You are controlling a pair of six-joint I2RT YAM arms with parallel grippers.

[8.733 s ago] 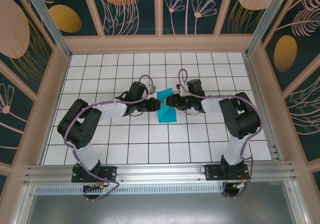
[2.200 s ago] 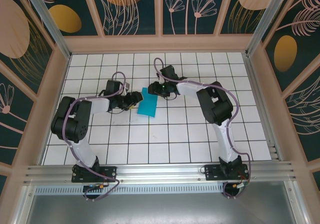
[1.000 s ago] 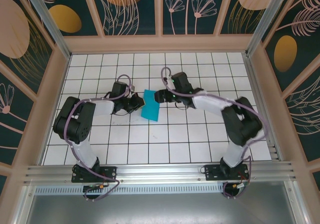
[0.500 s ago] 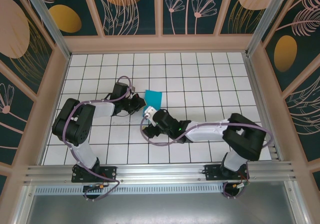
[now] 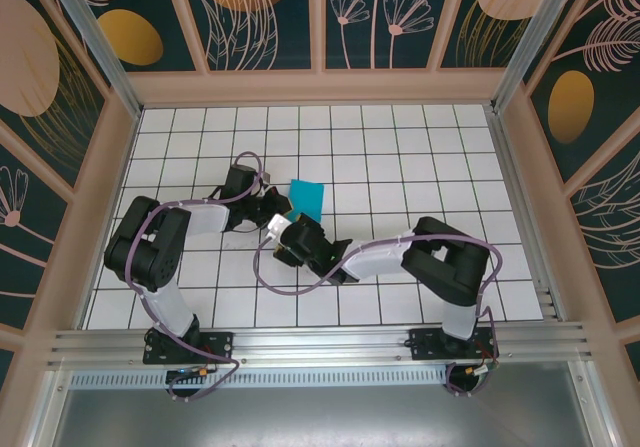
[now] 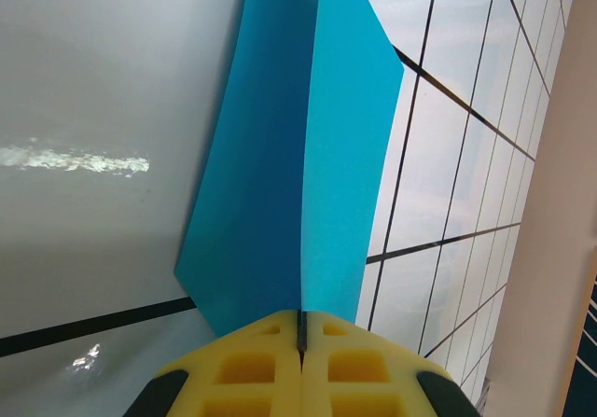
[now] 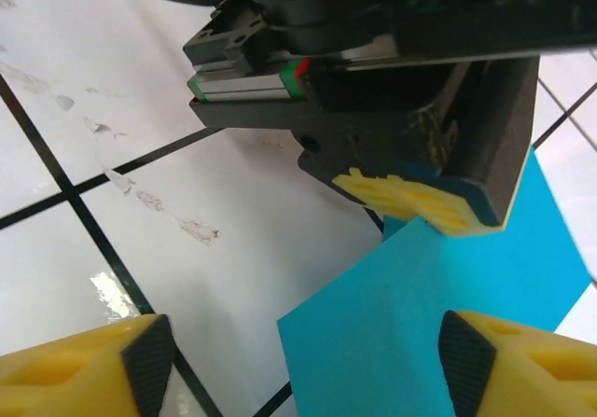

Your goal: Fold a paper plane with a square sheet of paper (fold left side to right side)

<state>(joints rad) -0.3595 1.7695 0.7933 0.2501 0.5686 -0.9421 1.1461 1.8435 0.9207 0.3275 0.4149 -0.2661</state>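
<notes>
The square sheet of paper [image 5: 307, 199] is teal and folded along a crease, and it lies left of the table's middle. In the left wrist view the paper [image 6: 280, 146] shows two panels meeting at a ridge. My left gripper [image 5: 283, 208] is shut on the sheet's left edge, its yellow pads [image 6: 252, 366] pressed together on the paper. My right gripper [image 5: 284, 235] hovers open just in front of the sheet. Between its wide-apart fingertips [image 7: 84, 366] the right wrist view shows the paper's near corner [image 7: 438, 296] and the left gripper's pads [image 7: 420, 198].
The white grid-tiled table [image 5: 400, 157] is walled by a beige frame [image 5: 320, 87]. The right arm's forearm [image 5: 370, 255] lies low across the tiles in front of the paper. A purple cable [image 5: 275, 277] loops under it.
The right arm swung from the paper's far right edge round to its near side, and its gripper now sits in front of the sheet. The left gripper closed on the paper.
</notes>
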